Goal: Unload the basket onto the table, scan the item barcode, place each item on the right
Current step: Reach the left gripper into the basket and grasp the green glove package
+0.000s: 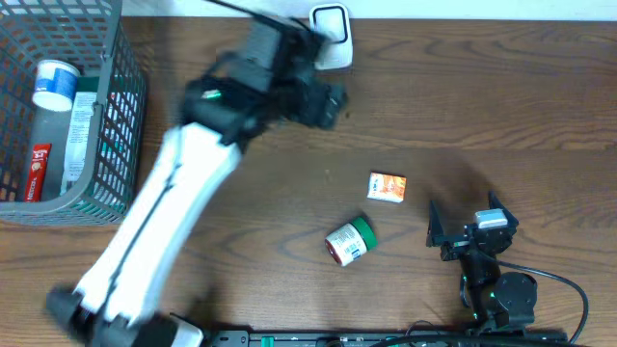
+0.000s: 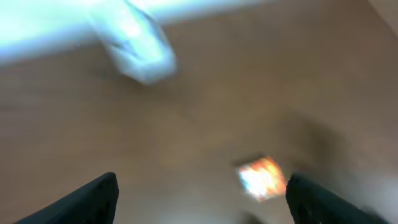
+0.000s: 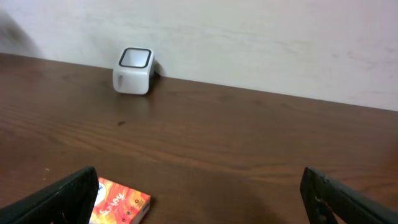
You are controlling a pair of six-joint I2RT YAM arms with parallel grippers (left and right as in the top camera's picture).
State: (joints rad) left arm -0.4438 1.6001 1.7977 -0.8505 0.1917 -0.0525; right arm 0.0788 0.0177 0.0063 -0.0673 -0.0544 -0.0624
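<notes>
The white cube scanner (image 1: 331,39) stands at the table's far edge and also shows in the right wrist view as the scanner (image 3: 134,70). A small orange box (image 1: 388,187) lies flat mid-table, with a green-capped white can (image 1: 349,241) on its side just in front of it. My left gripper (image 1: 326,101) hovers blurred in front of the scanner, open and empty. In its blurred wrist view, the left gripper (image 2: 202,208) has the scanner (image 2: 140,46) and orange box (image 2: 264,177) ahead of it. My right gripper (image 1: 463,222) rests open near the front edge. The orange box (image 3: 118,202) lies by its left finger.
A grey wire basket (image 1: 111,145) at the far left holds several bottles and tubes. The left arm's white link (image 1: 164,222) slants across the table from the front left. A wall (image 3: 249,37) runs behind the scanner.
</notes>
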